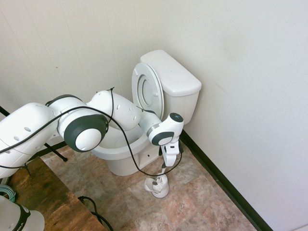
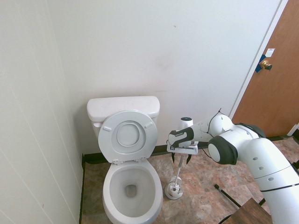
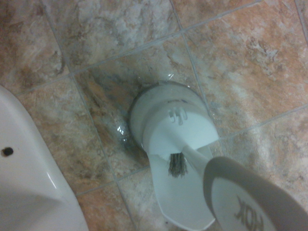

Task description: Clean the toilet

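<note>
Both exterior views are bright and evenly lit, the plain white walls (image 2: 187,46) nearly washed out with only faint smudges showing, and the white ceramic toilet with its raised oval lid (image 2: 128,135) throws just a soft shadow on the wall behind its boxy tank. Straight lines slant toward the edges (the brown wooden door's frame (image 2: 261,56) leans noticeably), a mark of wide-angle lenses. The wrist view is dimmer and soft: the mottled brown stone floor tiles (image 3: 240,62) are fairly clear, a dark shadow rings the small white plastic brush holder (image 3: 168,125), and the grey-white brush handle end (image 3: 245,202) nearest the lens is blurred.
</note>
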